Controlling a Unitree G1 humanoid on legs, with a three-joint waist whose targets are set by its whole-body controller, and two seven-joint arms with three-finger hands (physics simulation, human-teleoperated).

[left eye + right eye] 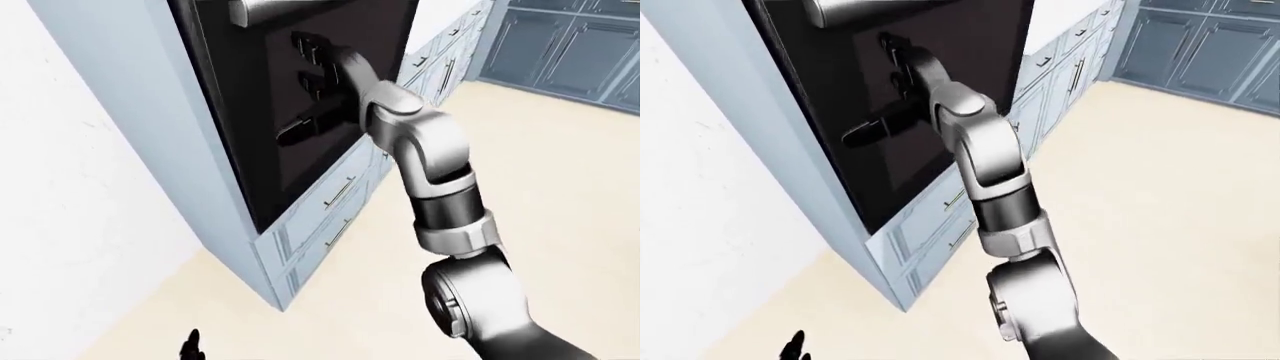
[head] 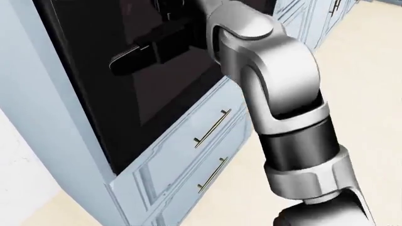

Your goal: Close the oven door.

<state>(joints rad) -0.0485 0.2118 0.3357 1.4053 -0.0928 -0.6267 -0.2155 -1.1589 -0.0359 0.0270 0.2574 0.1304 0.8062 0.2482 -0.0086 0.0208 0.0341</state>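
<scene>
Right hand flat on the shut oven door.
Left-eye view: glossy black glass oven door (image 1: 290, 97) upright in its pale blue cabinet column (image 1: 150, 120), silver bar handle (image 1: 285, 9) at top; black three-finger right hand (image 1: 315, 90) spread open, fingers against the glass. Small dark tip (image 1: 190, 346) at bottom left, whether the left hand cannot be told. Head view: grey-and-black forearm (image 2: 276, 89) crosses the door; two drawers with brass pulls (image 2: 212, 127) below. Right-eye view: beige floor (image 1: 1160, 195); more blue cabinets (image 1: 1200, 45) at top right.

Black glass oven door (image 1: 290, 112) stands upright, shut against its frame
</scene>
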